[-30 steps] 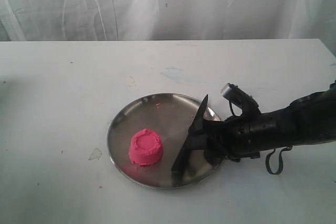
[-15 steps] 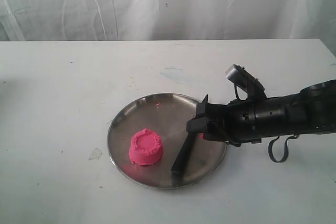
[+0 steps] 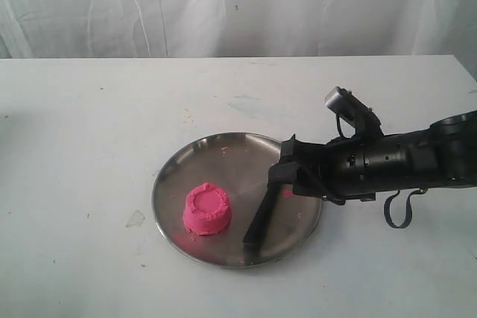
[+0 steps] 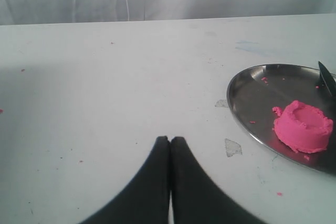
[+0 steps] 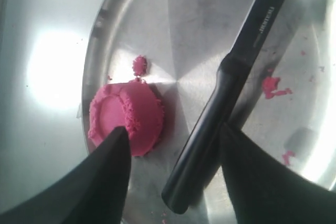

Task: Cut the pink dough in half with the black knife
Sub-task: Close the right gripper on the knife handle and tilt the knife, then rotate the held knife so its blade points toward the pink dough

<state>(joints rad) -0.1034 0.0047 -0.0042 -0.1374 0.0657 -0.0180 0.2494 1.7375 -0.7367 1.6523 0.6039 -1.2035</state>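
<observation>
The pink dough [image 3: 207,210], a squat cup-shaped lump in one piece, sits on the left of the round steel plate [image 3: 216,161]. The black knife [image 3: 257,225] lies flat on the plate's right side, its handle toward the near rim. My right gripper [image 3: 282,169] hovers open just above the knife's handle. In the right wrist view the knife [image 5: 231,77] lies between the spread fingers, close to one fingertip [image 5: 236,145], and the dough [image 5: 123,116] is by the other. My left gripper [image 4: 169,139] is shut and empty over bare table, left of the dough [image 4: 303,127].
Small pink crumbs [image 5: 273,86] are scattered over the plate [image 5: 194,30]. A small clear scrap [image 3: 136,218] lies on the white table left of the plate. A white curtain hangs behind the table's far edge.
My right gripper has lifted off the knife. The knife and the dough have stayed where they were on the plate.
</observation>
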